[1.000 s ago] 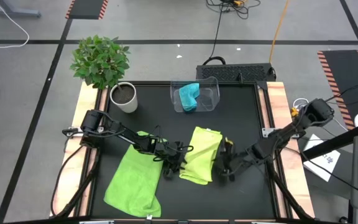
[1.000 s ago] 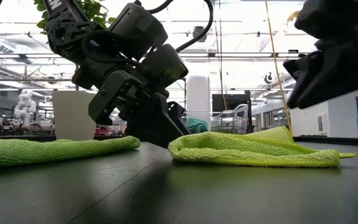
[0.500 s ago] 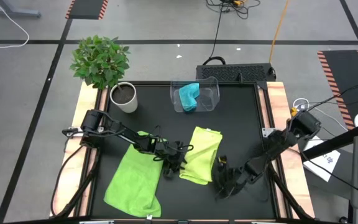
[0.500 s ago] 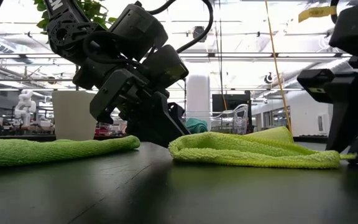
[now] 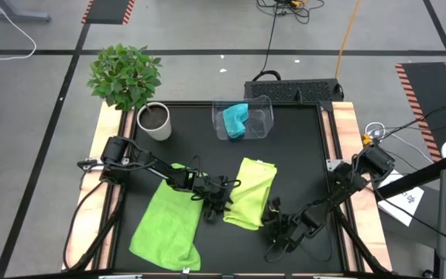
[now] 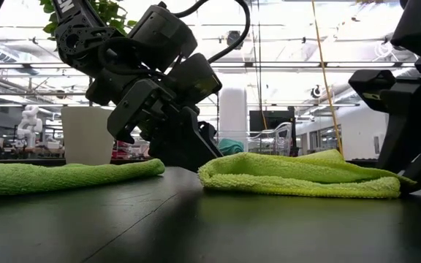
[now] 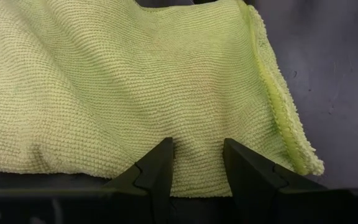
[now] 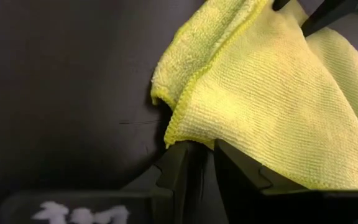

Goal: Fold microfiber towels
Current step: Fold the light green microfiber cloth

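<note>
A lime-green towel (image 5: 251, 192) lies folded at the table's middle, and its layered near right corner (image 8: 178, 127) shows in the right wrist view. My left gripper (image 5: 221, 201) is at its left edge, fingers apart. My right gripper (image 5: 272, 226) stands low at that near right corner, its fingers a narrow gap apart. A second lime-green towel (image 5: 166, 226) lies spread out at the near left, under my left arm. The turquoise towel (image 5: 235, 120) lies crumpled in the clear bin (image 5: 260, 122). My left gripper comes slanting down from the table's left. Its two spread fingertips (image 7: 161, 163) lie on the folded towel just inside its left edge (image 7: 196, 180), with flat cloth showing between them. The towel lies flat on the table. My right gripper's fingertips (image 8: 178, 163) are right at the towel's near right corner; I cannot tell whether they touch it.
A potted plant (image 5: 134, 89) stands at the table's far left corner. The clear bin is at the far middle. Bare black tabletop (image 5: 300, 163) lies right of the folded towel and along the near edge. Wooden rails (image 5: 345, 139) border both sides.
My right gripper has moved toward the table's near edge and down, along the folded towel's right side to its near right corner, and has rolled somewhat. Neither towel on the table has moved.
</note>
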Robot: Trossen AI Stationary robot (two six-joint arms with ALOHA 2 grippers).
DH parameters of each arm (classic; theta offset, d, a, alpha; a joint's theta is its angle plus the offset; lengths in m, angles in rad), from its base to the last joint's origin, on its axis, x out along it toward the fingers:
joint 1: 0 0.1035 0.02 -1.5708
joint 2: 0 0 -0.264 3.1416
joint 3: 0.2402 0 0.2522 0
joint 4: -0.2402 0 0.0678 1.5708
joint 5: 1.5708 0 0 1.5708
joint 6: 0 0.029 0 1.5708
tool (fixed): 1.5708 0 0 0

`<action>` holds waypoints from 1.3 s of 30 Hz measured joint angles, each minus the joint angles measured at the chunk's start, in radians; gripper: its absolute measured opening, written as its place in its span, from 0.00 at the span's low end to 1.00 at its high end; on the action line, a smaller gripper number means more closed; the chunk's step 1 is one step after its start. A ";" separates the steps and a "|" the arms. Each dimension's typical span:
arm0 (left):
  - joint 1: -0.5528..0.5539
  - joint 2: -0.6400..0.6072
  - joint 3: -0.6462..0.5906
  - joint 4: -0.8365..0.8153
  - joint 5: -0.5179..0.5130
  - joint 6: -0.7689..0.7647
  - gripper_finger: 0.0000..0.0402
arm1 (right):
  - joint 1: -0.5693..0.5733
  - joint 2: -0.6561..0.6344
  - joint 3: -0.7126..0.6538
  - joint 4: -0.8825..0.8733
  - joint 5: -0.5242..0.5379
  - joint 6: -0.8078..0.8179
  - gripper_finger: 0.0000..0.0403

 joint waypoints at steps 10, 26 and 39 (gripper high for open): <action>0.000 0.000 0.000 0.000 -0.002 0.001 0.36 | 0.036 -0.003 0.040 -0.056 0.012 0.031 0.19; 0.000 0.000 0.001 0.000 -0.004 -0.009 0.36 | 0.042 -0.003 0.050 -0.031 0.071 -0.004 0.19; -0.001 0.000 0.001 0.000 -0.006 -0.009 0.36 | 0.058 0.018 0.051 0.000 0.055 -0.006 0.19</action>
